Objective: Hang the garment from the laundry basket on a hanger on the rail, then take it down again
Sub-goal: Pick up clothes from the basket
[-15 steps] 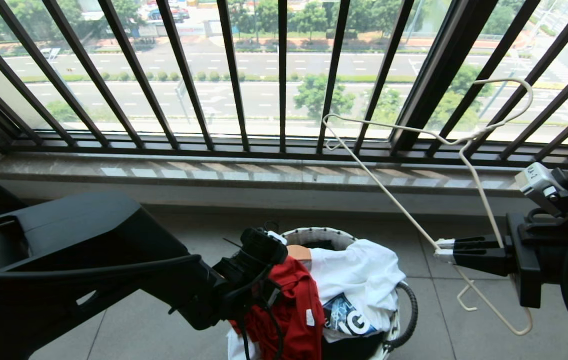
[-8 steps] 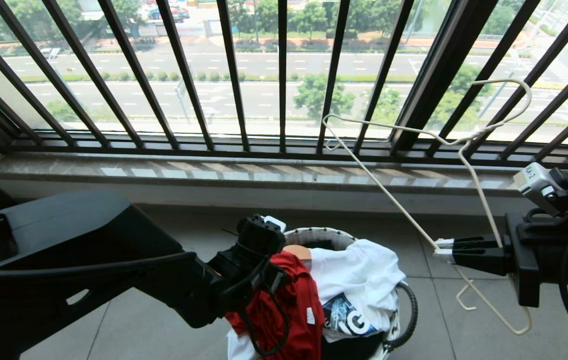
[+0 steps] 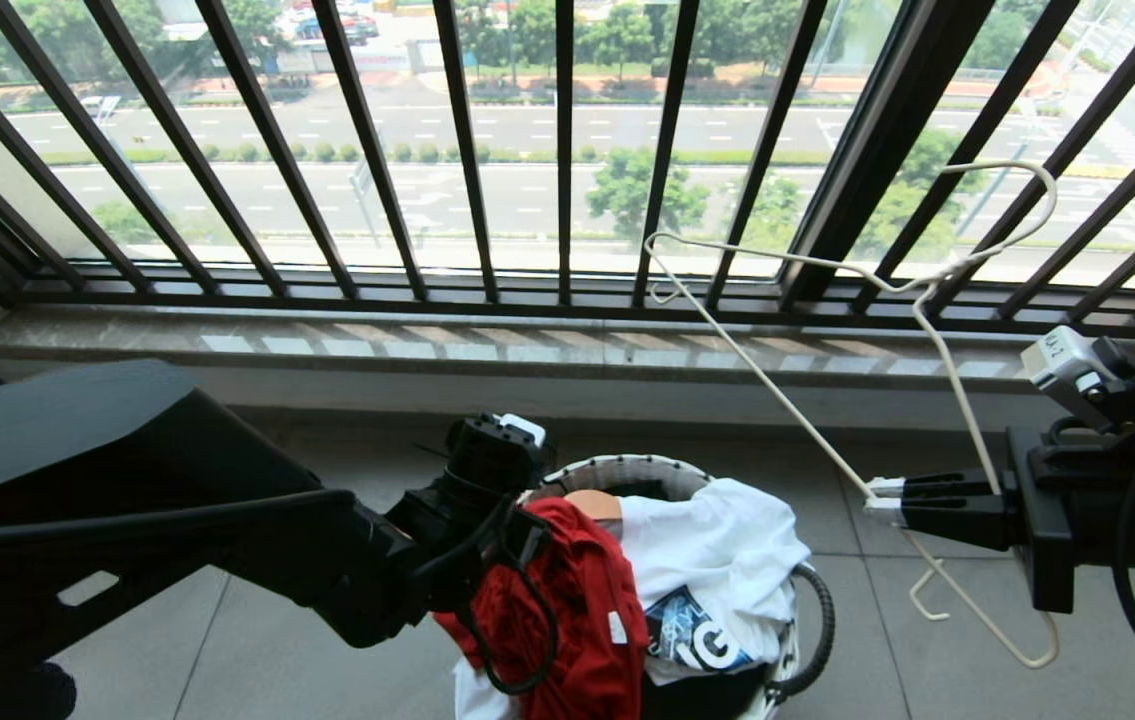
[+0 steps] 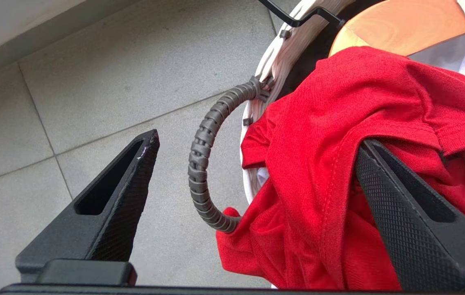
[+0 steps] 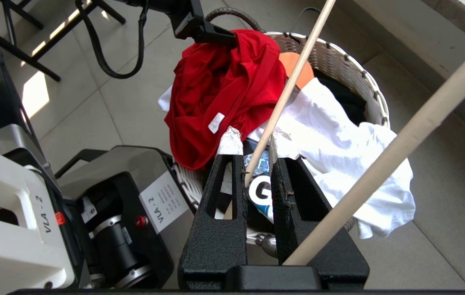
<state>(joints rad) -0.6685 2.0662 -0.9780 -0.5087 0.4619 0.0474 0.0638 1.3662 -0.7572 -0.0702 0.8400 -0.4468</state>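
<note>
Grey floor tiles meet barred window.

Home balcony: barred window over street, tiled floor, laundry basket of clothes.

Black arms, textured black claws

Right gripper fingers clamp the hanger above the laundry basket.
</note>
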